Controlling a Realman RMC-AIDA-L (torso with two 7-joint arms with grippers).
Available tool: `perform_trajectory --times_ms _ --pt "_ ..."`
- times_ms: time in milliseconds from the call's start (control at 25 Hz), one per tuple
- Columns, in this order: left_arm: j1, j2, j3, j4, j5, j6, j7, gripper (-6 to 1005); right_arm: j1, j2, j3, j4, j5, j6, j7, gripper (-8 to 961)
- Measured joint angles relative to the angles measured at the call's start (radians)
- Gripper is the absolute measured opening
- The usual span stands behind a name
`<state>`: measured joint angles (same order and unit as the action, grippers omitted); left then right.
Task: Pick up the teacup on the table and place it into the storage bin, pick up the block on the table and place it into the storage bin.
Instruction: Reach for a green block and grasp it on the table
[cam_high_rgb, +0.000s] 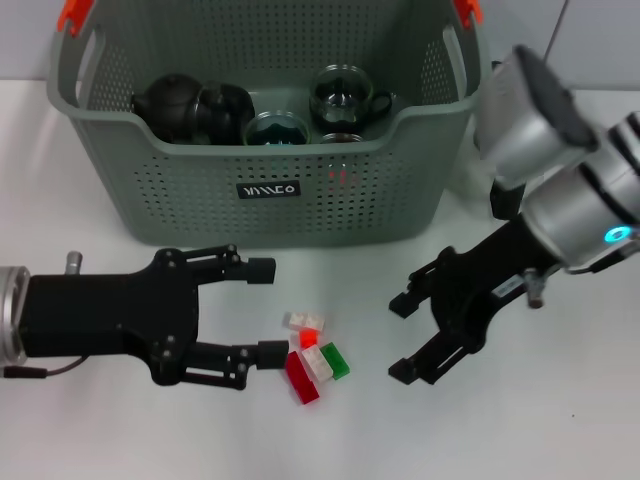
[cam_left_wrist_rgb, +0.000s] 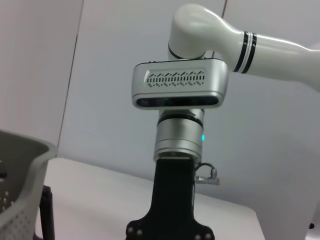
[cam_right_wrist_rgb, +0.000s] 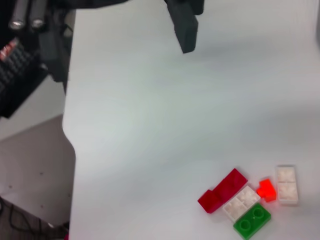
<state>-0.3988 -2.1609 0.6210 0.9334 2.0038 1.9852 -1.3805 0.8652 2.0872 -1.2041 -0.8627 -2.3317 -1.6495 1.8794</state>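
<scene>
Blocks (cam_high_rgb: 312, 355), a small loose cluster of red, white, orange and green bricks, lie on the white table (cam_high_rgb: 560, 430) at the centre of the head view, at about 6 o'clock from the storage bin (cam_high_rgb: 270, 190) and well clear of its front wall. Inside the bin, glass teacups (cam_high_rgb: 345, 98) and a dark teapot (cam_high_rgb: 190, 108) rest against the near wall, and no cup is left on the tabletop in view, so the teacup half of the job appears done and the block half appears still to come. Left gripper (cam_high_rgb: 268, 309) hangs at 9 o'clock from the cluster, its jaws spread wide, the lower finger just beside the red brick (cam_high_rgb: 300, 378) but not closed on anything. Right gripper (cam_high_rgb: 405, 338) sits at 3 o'clock from the cluster, near but apart, also gaping wide and empty. Seen from the right wrist, the bricks lie bare on the table, none lifted. Judging by these positions, either arm could make the pick; a brick must still be grasped, raised and carried toward 12 o'clock over the bin's rim.
</scene>
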Motion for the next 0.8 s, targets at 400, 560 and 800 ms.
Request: perform_trajectory --times_ms 400,560,800 --pt "0.004 0.000 -0.002 -0.006 0.046 0.005 -0.001 892 0.064 0.018 -0.176 0.097 -0.007 0.132 0.005 895" --pt "0.002 0.001 -0.005 -0.006 0.069 0.013 -0.003 893 0.067 0.021 -0.238 0.101 0.009 0.167 0.006 895" --pt "0.002 0.005 -0.026 -0.003 0.091 0.017 -0.014 894 0.090 0.023 -0.287 0.125 0.020 0.200 0.008 894"
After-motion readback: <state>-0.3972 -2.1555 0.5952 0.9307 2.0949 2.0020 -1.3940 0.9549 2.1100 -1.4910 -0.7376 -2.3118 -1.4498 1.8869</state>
